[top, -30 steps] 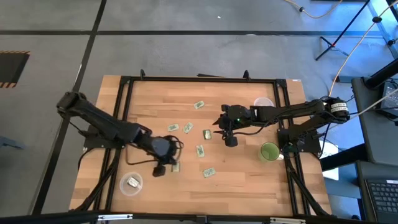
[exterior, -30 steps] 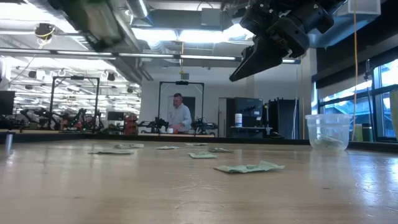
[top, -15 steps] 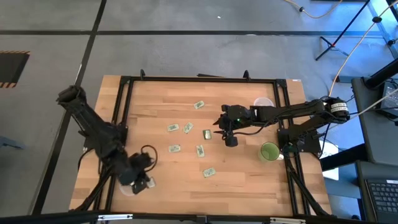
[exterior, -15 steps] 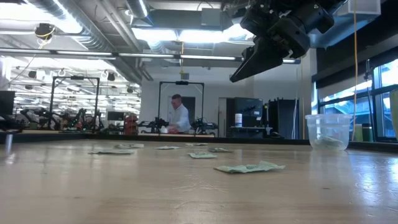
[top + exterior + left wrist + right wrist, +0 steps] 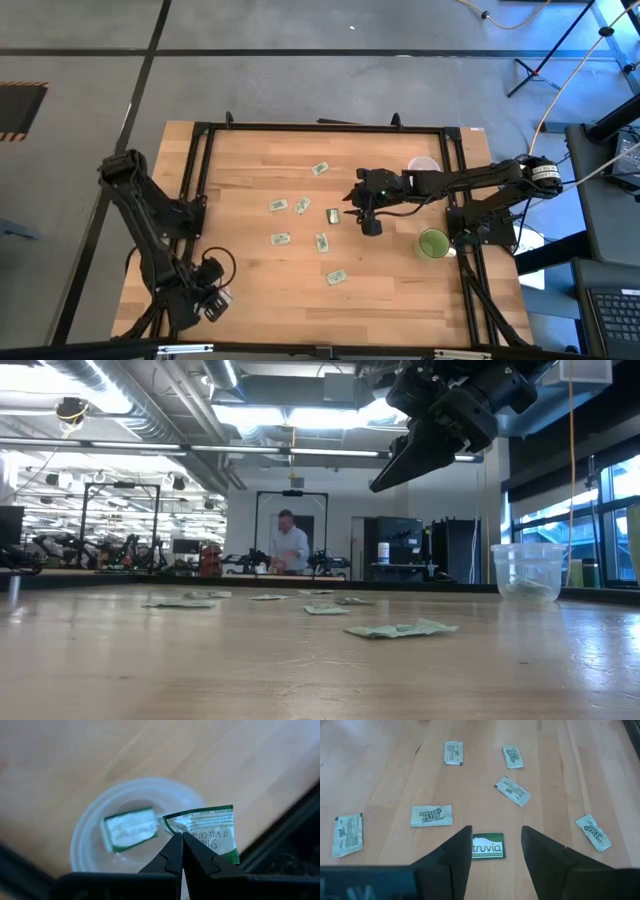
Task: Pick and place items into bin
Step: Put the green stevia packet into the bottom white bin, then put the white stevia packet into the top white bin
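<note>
Swung left gripper (image 5: 181,836) to near-left clear cup (image 5: 90,825), pinching sweetener packet (image 5: 205,827); off-centre release risks missing. Right gripper (image 5: 496,840) spread above Truvia packet (image 5: 488,846).

Bright overhead light, soft wrist-view blur

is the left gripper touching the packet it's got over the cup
Touching. The left wrist view shows the left gripper shut on a corner of the packet, above the cup.
</note>
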Motion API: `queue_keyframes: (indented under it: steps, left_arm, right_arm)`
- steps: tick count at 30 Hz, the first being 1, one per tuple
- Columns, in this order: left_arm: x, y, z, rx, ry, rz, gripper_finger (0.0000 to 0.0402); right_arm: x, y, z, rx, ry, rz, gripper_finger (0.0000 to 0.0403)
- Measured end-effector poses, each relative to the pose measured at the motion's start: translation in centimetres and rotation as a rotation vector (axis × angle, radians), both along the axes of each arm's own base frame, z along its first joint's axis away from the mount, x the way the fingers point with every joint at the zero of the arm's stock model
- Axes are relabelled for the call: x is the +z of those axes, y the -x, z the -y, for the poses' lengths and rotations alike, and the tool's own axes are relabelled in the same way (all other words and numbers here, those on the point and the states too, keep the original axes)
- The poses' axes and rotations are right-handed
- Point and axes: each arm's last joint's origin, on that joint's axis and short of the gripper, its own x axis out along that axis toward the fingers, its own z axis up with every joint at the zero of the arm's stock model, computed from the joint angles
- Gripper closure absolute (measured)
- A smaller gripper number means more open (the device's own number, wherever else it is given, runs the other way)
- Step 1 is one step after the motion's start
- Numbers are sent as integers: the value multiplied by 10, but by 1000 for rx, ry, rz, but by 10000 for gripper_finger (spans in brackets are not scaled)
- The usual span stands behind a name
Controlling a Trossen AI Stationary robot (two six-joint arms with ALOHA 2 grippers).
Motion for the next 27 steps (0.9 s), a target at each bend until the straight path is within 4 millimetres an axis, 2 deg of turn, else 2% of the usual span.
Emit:
queue_keyframes:
  steps: [6,12,21,27]
  left_arm:
    - [-17,3,7,27,-28,-117,398]
    - [-19,3,7,26,-41,-137,399]
    - [-14,6,-1,33,-68,-156,361]
    - [5,8,-10,41,-33,-63,333]
  right_arm:
    - [0,0,0,0,0,0,231]
    - [0,0,0,-1,-2,0,231]
    - [0,0,-1,4,1,1,231]
    - [0,0,-3,28,-6,-5,231]
